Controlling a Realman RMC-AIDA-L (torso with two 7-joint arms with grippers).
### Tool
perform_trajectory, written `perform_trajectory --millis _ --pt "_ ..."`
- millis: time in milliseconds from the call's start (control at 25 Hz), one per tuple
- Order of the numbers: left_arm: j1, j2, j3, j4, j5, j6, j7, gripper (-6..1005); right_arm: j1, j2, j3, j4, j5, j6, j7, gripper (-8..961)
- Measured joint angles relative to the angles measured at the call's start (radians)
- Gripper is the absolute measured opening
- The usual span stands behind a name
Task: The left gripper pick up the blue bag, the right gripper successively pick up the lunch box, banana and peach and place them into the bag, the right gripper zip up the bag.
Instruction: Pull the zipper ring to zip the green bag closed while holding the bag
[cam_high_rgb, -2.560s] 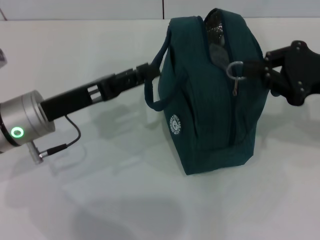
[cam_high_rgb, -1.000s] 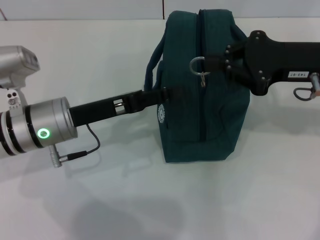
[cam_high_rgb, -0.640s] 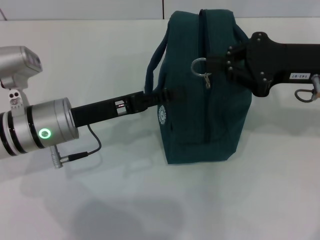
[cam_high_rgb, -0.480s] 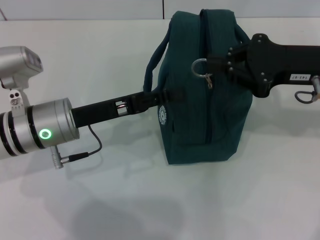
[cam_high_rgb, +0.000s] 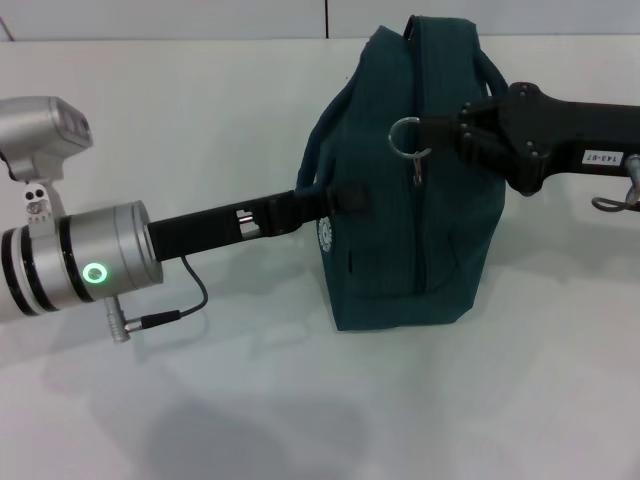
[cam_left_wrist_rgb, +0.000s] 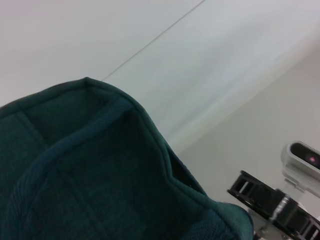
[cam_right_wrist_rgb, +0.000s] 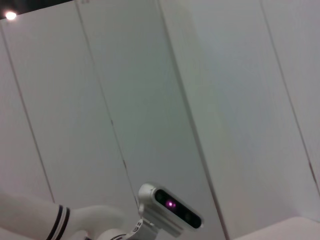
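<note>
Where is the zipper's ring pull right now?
In the head view the ring pull sits high on the blue bag, right of centre, at the tip of the right gripper.

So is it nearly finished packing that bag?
Nearly, by the look of it. The blue bag stands on the table with its zip still open above the ring pull; no food is outside it. The right gripper is at the ring pull; the left gripper holds the bag's side. Only closing the zip and letting go look left.
</note>
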Motion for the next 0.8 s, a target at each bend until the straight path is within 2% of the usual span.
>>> perform_trajectory --millis 400,800 --pt "0.0 -0.001 0.016 0.0 -0.005 0.001 0.005 106 -0.002 -0.007 0.009 0.016 0.0 0.076 0.139 20" --pt "-0.001 -0.002 0.04 -0.001 -0.008 0.002 0.013 56 -0.007 -0.008 0.053 0.024 0.025 0.026 0.143 21"
